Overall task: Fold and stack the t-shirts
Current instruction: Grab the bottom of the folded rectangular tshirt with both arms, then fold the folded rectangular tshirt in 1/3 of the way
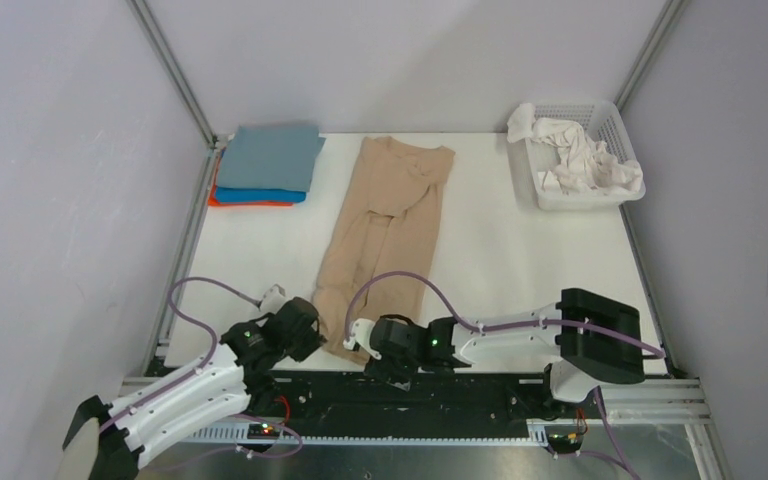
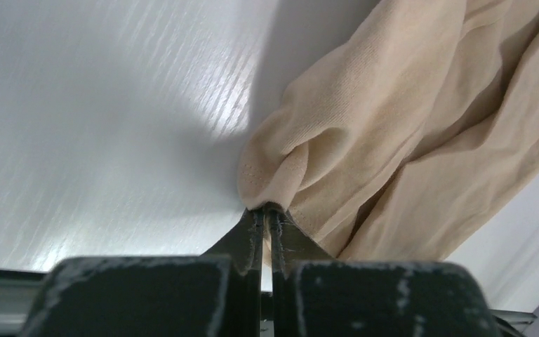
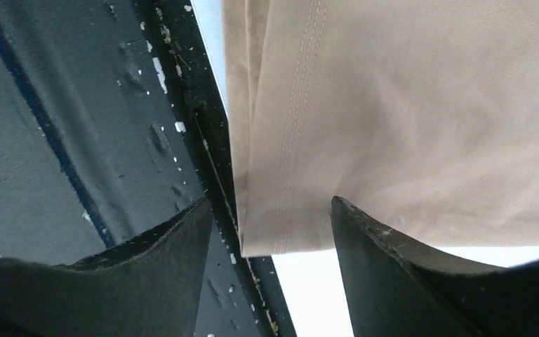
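White table between grey walls: the tan t-shirt lies stretched in a long, narrow strip down the middle, running from the far edge towards my bases, its surface rumpled along the centre. At the shirt's near left corner my left gripper is clamped tight on a bunched fold of the tan cloth; the left wrist view shows the fingertips pressed together with the hem of the shirt pinched between them and the fabric bulging just above. At the near right corner my right gripper is spread wide, gripping nothing: in the right wrist view the stitched corner of the shirt sits in the gap at the gripper, one finger over the black rail at the table's near edge, the other over the cloth. Whether either finger touches the fabric I cannot tell. Well apart from the shirt, in the far left corner, stands a folded stack: a grey-blue t-shirt on top, a bright blue t-shirt beneath it and an orange t-shirt showing at the bottom edge. In the far right corner a white mesh basket holds crumpled white cloth, part of it draped over the rim.
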{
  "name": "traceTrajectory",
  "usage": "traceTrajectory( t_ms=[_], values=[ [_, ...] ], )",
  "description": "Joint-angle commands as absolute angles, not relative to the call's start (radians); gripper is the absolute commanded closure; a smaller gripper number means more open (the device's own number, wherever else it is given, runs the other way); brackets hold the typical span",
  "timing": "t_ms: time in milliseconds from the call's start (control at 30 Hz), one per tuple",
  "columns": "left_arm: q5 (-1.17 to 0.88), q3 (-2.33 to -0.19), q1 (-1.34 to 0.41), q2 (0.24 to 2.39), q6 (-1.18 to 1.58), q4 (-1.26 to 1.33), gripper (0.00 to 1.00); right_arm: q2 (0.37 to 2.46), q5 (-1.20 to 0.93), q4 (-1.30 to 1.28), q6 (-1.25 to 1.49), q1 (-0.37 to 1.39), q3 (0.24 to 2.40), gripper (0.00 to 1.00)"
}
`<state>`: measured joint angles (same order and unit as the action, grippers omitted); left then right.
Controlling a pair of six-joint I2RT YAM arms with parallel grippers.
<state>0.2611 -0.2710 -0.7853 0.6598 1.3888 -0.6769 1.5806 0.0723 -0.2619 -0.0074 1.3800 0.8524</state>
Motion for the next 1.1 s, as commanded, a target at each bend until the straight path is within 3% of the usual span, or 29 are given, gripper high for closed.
traceTrajectory(
  t_ms=[0,67,133,200,367,600,833,1000,1067],
  values=[
    [0.224,-0.280,-0.802,0.642,1.397,-0.899,1.00,1.624,0.109,-0.201,-0.022,1.388,0.873,0.33],
    [0.225,-0.277,-0.804,0.620,1.403,-0.905,1.00,1.641,0.124,-0.209,-0.018,1.387,0.872,0.39],
    [0.223,-0.279,-0.805,0.603,1.404,-0.907,1.00,1.657,0.136,-0.222,-0.012,1.388,0.876,0.61],
    [0.219,-0.285,-0.810,0.589,1.402,-0.909,1.00,1.663,0.123,-0.241,-0.005,1.392,0.885,0.77],
    [0.207,-0.302,-0.839,0.549,1.409,-0.944,1.00,1.618,0.094,-0.243,-0.005,1.436,0.887,0.99],
    [0.243,-0.395,-0.899,0.501,1.395,-1.021,1.00,1.515,-0.036,-0.228,-0.008,1.452,0.887,1.00],
    [0.375,-0.550,-0.900,0.575,1.296,-0.965,1.00,1.375,0.007,-0.287,0.038,1.353,0.887,1.00],
    [0.511,-0.580,-0.890,0.664,1.227,-0.708,1.00,1.315,0.078,-0.291,0.030,1.202,0.886,1.00],
    [0.468,-0.586,-0.852,0.735,1.152,-0.545,1.00,1.308,0.075,-0.271,0.010,1.140,0.887,1.00]
  ],
)
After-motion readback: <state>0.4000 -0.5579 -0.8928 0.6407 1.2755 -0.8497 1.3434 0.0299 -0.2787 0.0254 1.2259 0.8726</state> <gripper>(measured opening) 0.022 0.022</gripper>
